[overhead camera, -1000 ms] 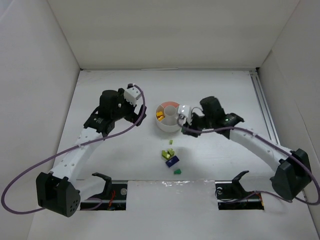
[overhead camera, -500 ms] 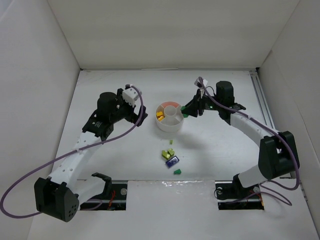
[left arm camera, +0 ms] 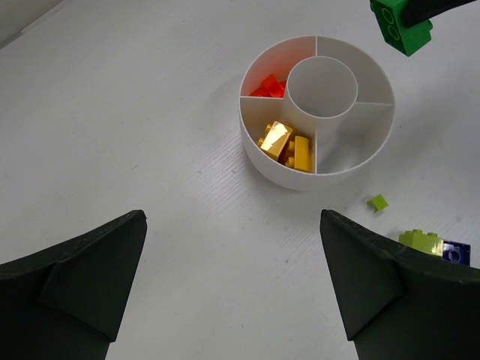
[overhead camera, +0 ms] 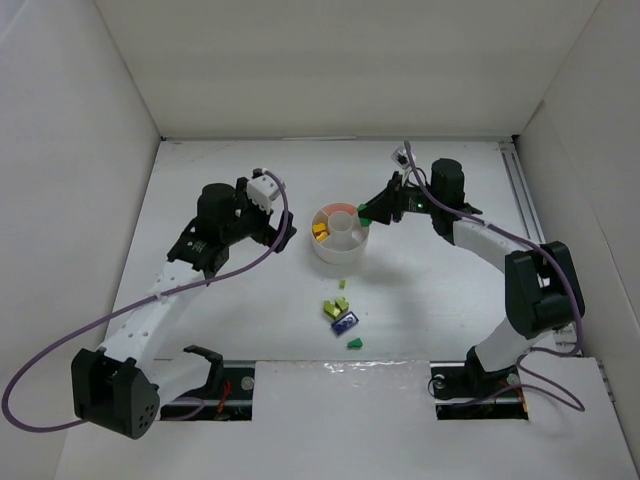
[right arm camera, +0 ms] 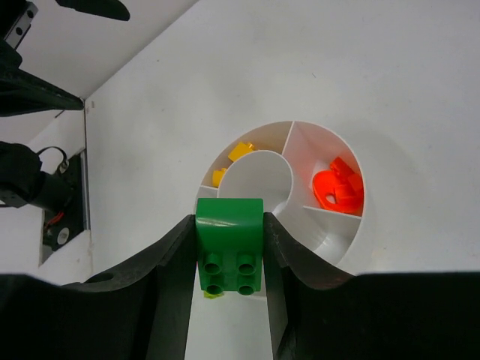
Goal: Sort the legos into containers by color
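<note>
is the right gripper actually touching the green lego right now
Touching. The right wrist view shows the green lego pressed flush between both fingers of the right gripper, with no gap on either side.

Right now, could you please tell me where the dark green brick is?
The green brick is pinched between the right gripper's fingers, held up beside the far right rim of the white dish in the top view.
</note>
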`<state>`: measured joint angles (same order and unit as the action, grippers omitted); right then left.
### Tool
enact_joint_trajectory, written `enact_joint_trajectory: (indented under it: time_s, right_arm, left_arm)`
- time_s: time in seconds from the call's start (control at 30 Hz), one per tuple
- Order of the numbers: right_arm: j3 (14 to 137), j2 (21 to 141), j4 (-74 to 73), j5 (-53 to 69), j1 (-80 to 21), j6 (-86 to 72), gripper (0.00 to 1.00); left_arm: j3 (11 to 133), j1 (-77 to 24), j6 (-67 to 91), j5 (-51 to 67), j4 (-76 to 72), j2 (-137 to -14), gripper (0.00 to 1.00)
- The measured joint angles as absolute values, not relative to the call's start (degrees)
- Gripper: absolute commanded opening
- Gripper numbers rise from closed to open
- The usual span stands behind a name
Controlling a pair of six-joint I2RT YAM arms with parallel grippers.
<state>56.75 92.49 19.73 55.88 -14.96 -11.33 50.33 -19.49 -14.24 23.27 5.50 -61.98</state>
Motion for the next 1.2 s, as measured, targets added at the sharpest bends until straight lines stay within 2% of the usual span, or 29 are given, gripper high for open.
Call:
enact_joint_trajectory:
  time_s: [0.73, 0.77, 0.97, 1.0, 1.2]
  right_arm:
    - [58.0, 97.0, 22.6, 57.6, -14.6, -18.0, 0.19]
    - [58.0, 97.1, 22.6, 57.6, -14.6, -18.0, 0.23]
    - [58.0, 97.9, 22.8, 57.6, -14.7, -18.3, 0.33]
    - [58.0, 98.0, 22.8, 57.5, -14.9, -18.4, 0.38]
    - [58.2, 98.1, 22.8, 57.4, -15.5, -19.4, 0.52]
  left_arm:
    - [50.3, -19.4, -14.3, 23.3, 5.4, -64.0, 1.0]
    - [50.3, -19.4, -14.3, 23.3, 5.4, -64.0, 1.0]
    - [50.3, -19.4, -14.3, 23.4, 5.3, -64.0, 1.0]
    - [50.3, -19.4, -14.3, 23.3, 5.3, -64.0, 1.0]
    - [50.3, -19.4, -14.2, 23.3, 5.2, -64.0, 1.0]
